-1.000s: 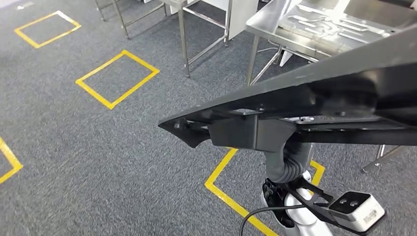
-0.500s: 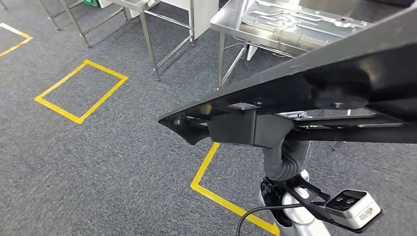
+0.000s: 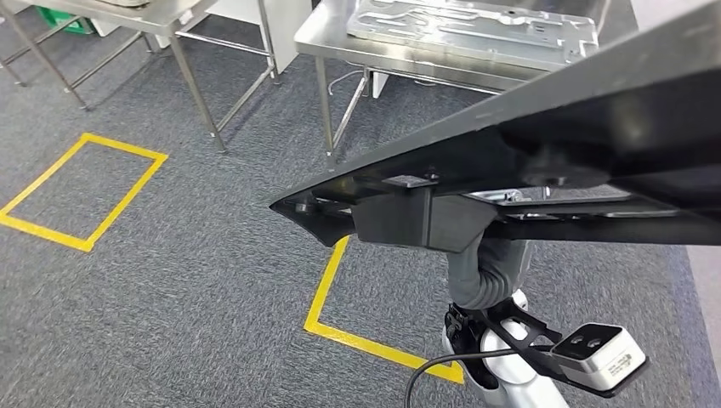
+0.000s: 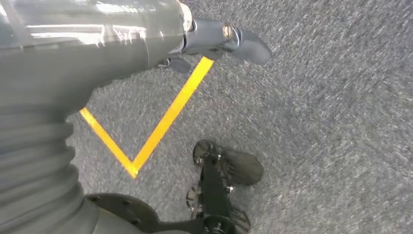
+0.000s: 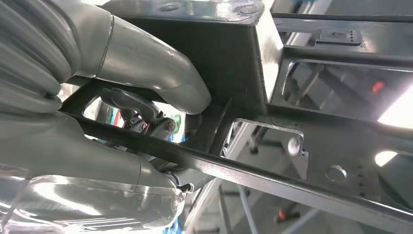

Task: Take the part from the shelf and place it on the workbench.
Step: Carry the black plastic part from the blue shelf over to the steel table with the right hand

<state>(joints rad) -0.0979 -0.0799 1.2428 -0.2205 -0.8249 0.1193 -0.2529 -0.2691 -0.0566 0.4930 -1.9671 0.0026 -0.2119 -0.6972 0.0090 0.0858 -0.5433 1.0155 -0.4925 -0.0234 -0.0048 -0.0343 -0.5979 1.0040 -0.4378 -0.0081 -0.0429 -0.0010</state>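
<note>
Already off the shelf, the part (image 3: 544,161) is a long black metal frame carried high in front of the robot, and its long axis runs from the upper right of the head view down to a pointed tip near the middle. The right hand (image 5: 146,97) clamps it: in the right wrist view the grey thumb presses one face of a black box-shaped bracket while darker fingers (image 5: 141,114) curl under a bar of the frame. The left hand (image 4: 214,39) hangs by the robot's side over grey carpet with a yellow tape line (image 4: 165,117); its fingers lie apart and hold nothing.

The relation that matters is part to desk (image 3: 332,38). This steel desk stands ahead and slightly right, beyond the part's tip, and carries a pale stamped metal panel (image 3: 476,30). The part's axis lies slanted across the desk's near edge, so the robot would likely need to close in and swing the frame round before lowering. The right arm is the one bearing the load.

No brand, label or writing can be read.
</note>
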